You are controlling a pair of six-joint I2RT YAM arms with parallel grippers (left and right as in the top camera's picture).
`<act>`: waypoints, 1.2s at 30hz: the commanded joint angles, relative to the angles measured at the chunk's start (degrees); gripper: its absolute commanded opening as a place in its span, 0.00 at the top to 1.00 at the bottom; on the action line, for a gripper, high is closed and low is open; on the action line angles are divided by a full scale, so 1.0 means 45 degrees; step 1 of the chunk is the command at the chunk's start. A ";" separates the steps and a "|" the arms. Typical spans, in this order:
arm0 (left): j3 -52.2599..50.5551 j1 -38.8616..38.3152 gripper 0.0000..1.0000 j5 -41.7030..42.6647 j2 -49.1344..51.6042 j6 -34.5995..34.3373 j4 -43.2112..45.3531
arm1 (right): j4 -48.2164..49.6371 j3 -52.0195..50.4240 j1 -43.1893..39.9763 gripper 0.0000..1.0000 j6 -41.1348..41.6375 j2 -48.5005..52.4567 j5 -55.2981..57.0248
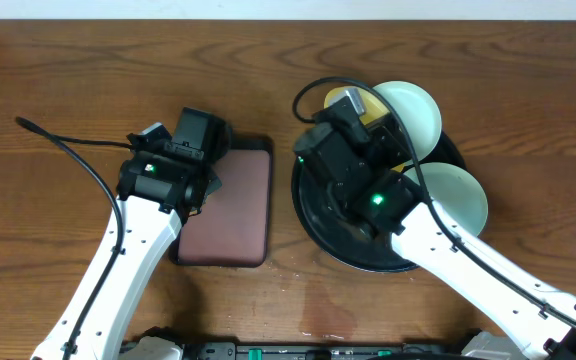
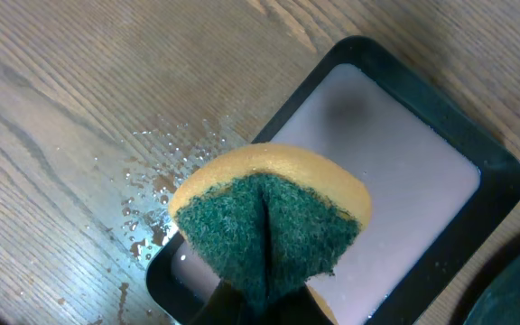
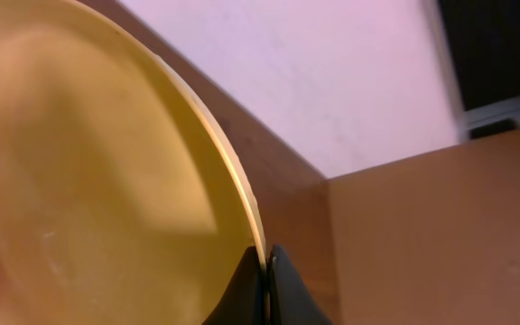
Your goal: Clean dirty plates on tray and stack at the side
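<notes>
The yellow plate is pinched at its rim by the right gripper, jaws narrow on the edge, over the far side of the black tray. Two green plates lie on the tray's right side, overhanging its rim. To the left, the left gripper clamps a folded sponge above the small maroon tray. Water drops dot the table beside it.

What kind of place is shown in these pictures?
Probably a robot test bench set up as a dishwashing station, not a real kitchen: a wood-grain table, a sponge held over a small maroon tray, and plates on a round black tray.
</notes>
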 commanded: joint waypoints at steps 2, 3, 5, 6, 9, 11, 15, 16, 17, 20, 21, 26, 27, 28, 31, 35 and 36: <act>-0.0102 0.0078 0.93 -0.0068 0.0053 -0.0121 -0.0039 | 0.0189 0.0248 0.0180 0.99 -0.0753 -0.0151 0.1511; -0.0102 0.0078 0.93 -0.0068 0.0053 -0.0126 -0.0034 | 0.0189 0.0248 0.0180 0.99 -0.0753 -0.0151 0.1511; -0.0102 0.0078 0.93 -0.0068 0.0053 -0.0126 -0.0039 | 0.0189 0.0248 0.0185 0.99 -0.0753 -0.0151 0.1511; -0.0102 0.0078 0.93 -0.0068 0.0053 -0.0126 -0.0034 | 0.0189 0.0248 0.0185 0.99 -0.0758 -0.0151 0.1511; -0.0102 0.0078 0.92 -0.0068 0.0053 -0.0126 -0.0034 | 0.0189 0.0248 0.0180 0.99 -0.0753 -0.0151 0.1506; -0.0102 0.0078 0.93 -0.0068 0.0053 -0.0126 -0.0034 | 0.0189 0.0248 0.0185 0.99 -0.0753 -0.0151 0.1501; -0.0102 0.0078 0.92 -0.0068 0.0053 -0.0126 -0.0029 | 0.0189 0.0248 0.0185 0.99 -0.0748 -0.0151 0.1501; -0.0102 0.0078 0.93 -0.0068 0.0053 -0.0126 -0.0029 | 0.0189 0.0248 0.0185 0.99 -0.0743 -0.0151 0.1501; -0.0102 0.0078 0.93 -0.0068 0.0053 -0.0126 -0.0029 | 0.0189 0.0248 0.0185 0.99 -0.0743 -0.0151 0.1501; -0.0102 0.0078 0.93 -0.0068 0.0053 -0.0126 -0.0029 | 0.0180 0.0248 0.0185 0.99 -0.0670 -0.0151 0.1438; -0.0102 0.0078 0.93 -0.0068 0.0053 -0.0121 -0.0029 | 0.0136 0.0248 0.0175 0.99 -0.0525 -0.0151 0.1205; -0.0102 0.0078 0.93 -0.0068 0.0053 -0.0121 -0.0034 | -0.0121 0.0248 -0.0214 0.99 0.1146 -0.0151 -0.0593; -0.0102 0.0078 0.92 -0.0068 0.0053 -0.0121 -0.0034 | -0.0151 0.0248 -0.0714 0.99 0.2234 -0.0151 -0.1914; -0.0102 0.0078 0.93 -0.0068 0.0053 -0.0121 -0.0034 | -0.0146 0.0248 -0.1127 0.99 0.2793 -0.0151 -0.3007; -0.0102 0.0078 0.93 -0.0068 0.0053 -0.0117 -0.0044 | -0.0165 0.0248 -0.3007 0.99 0.3536 -0.0151 -0.8529; -0.0102 0.0078 0.93 -0.0068 0.0053 -0.0121 -0.0029 | -0.0529 0.0243 -0.5829 0.99 0.3492 -0.0141 -1.3498; -0.0102 0.0078 0.92 -0.0068 0.0053 -0.0121 -0.0024 | -0.0622 0.0243 -0.6693 0.99 0.3492 -0.0141 -1.4994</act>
